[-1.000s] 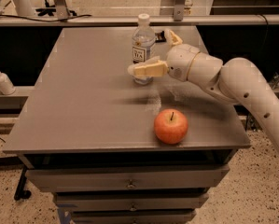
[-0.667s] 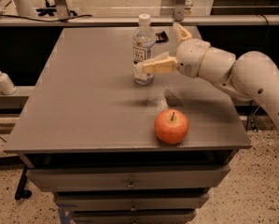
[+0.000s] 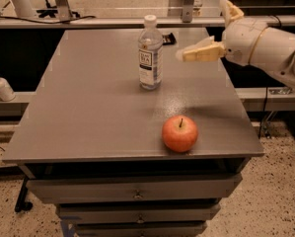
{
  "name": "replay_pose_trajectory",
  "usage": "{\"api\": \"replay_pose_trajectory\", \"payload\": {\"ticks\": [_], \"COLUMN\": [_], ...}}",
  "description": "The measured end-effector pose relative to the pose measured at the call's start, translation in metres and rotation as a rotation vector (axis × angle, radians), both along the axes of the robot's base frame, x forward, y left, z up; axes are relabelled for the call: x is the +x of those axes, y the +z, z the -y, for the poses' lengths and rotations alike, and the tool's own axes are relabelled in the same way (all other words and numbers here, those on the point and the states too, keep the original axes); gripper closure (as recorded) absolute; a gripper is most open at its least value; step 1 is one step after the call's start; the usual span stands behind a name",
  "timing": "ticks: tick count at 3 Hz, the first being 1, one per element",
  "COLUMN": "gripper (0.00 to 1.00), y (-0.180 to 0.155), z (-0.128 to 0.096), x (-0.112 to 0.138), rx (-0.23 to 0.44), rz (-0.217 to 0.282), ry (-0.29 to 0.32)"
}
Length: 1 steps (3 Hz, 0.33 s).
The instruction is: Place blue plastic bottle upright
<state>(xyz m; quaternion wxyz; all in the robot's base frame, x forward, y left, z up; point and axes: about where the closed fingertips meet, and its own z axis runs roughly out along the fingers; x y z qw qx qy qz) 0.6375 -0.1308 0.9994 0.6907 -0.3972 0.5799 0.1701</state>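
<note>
the gripper point(image 3: 203, 31) hangs above the table's point(image 3: 88, 107) right edge, its two tan fingers point(image 3: 202, 51) spread wide apart and holding nothing. a moment ago one finger lay against the bottle's side; now the arm has pulled back to the right and there is a clear gap between fingertip and bottle. the blue plastic bottle point(image 3: 150, 53) stands on its base in the back middle of the table, long axis vertical, white cap up, label facing the camera. a small dark object point(image 3: 168, 37) lies just behind it. a red apple point(image 3: 180, 133) sits near the front edge, well apart from the bottle. a white pump bottle point(image 3: 1, 85) stands on a ledge off to the left. nothing lies between gripper and bottle.
</note>
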Motion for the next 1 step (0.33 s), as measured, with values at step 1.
{"api": "replay_pose_trajectory", "payload": {"ticks": [1], "gripper": [0.0], "y": [0.004], "z": [0.0042], "x": [0.0001], "rx": [-0.001], "rz": [0.006], "ry": [-0.008]}}
